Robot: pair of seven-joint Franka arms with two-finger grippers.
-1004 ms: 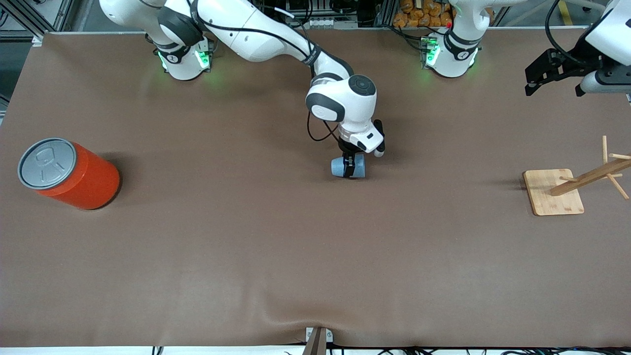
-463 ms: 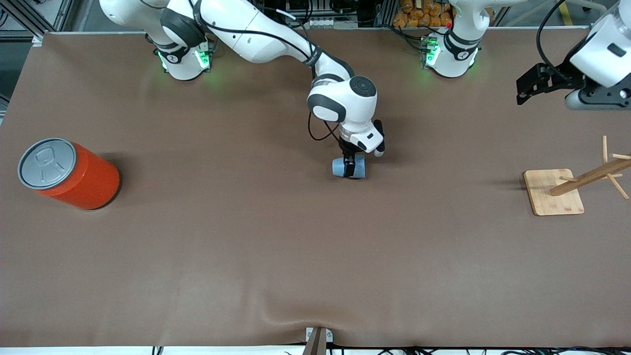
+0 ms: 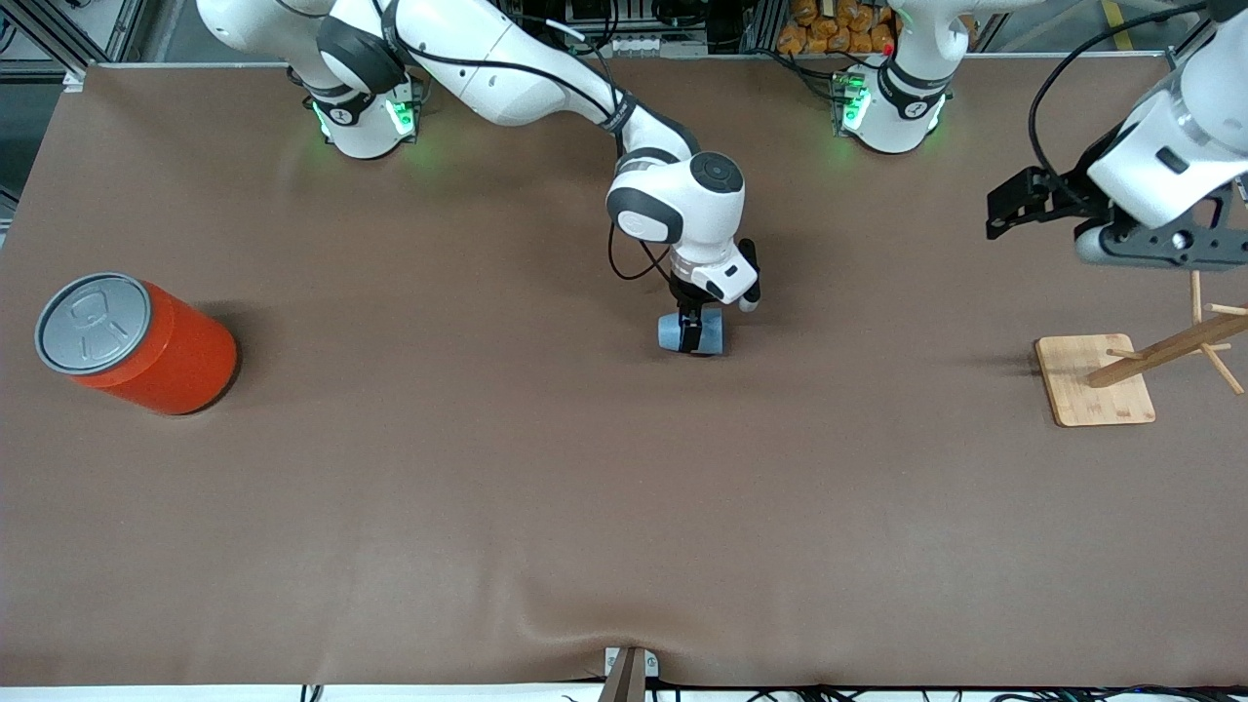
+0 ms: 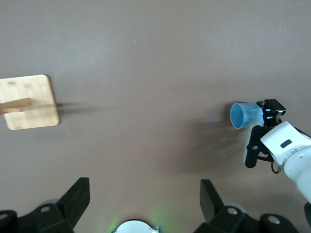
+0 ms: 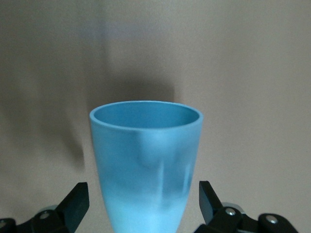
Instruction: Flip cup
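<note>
Mid-table, the right gripper [image 3: 690, 331] is open around the light-blue cup [image 3: 675, 331] lying on its side, well apart from the orange can [image 3: 161, 356] and wooden rack [image 3: 1097, 378], while the left gripper [image 3: 1009, 205] hovers spread open.

I am viewing a counter [image 3: 487, 546] covered in a plain brown sheet, which is buckling slightly at the edge nearest the front camera. Even overhead light is falling on it, giving soft shadows. Along the top edge, grey metal framing [image 3: 58, 39] and black cabling [image 3: 604, 29] are showing, with a cluster of orange objects [image 3: 838, 29] sitting there.
</note>
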